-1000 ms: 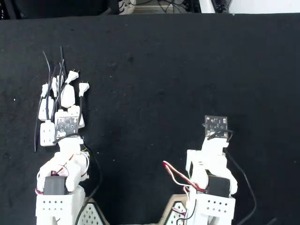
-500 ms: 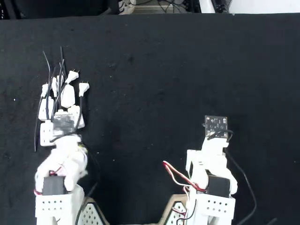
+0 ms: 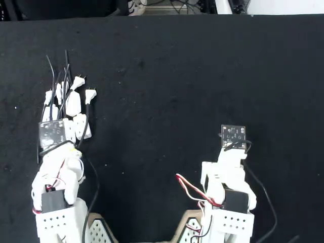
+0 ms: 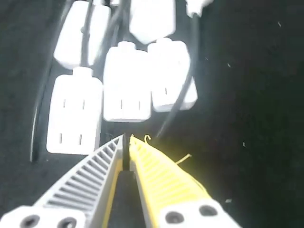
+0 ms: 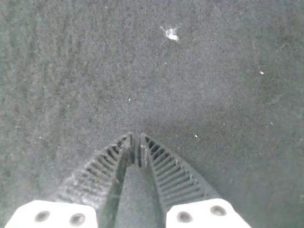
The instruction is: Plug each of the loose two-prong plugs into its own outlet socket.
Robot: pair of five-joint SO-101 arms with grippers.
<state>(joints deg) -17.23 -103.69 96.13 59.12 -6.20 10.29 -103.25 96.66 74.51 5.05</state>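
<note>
Nearest the viewer, two white arms stand side by side at the near edge of the black tabletop (image 3: pixel 167 76): the left arm (image 3: pixel 55 177) at the left, the right arm (image 3: pixel 228 187) well apart from it at the right. The right pincer (image 5: pixel 137 138) is closed on nothing, its ribbed fingers together over bare tabletop, with open surface on every side and a white speck (image 5: pixel 170 33) ahead of it. The left pincer (image 4: pixel 126 139) is likewise closed and empty, one finger white and one yellow, its tips just short of the near edges of the sockets (image 4: pixel 74 114). These are white blocks lying flat, three side by side in the nearest row, their slots facing up, with more white bodies touching them beyond. A black cord (image 4: pixel 178 102) crosses the nearest row. Past the sockets lie two loose plugs (image 3: pixel 90 94), prongs pointing away from the arms, not inserted. Thin black cords (image 3: pixel 50 68) fan out beyond and along the left of the cluster. To the right of the cluster the tabletop runs bare to its far edge, with wide room between and ahead of both arms.
</note>
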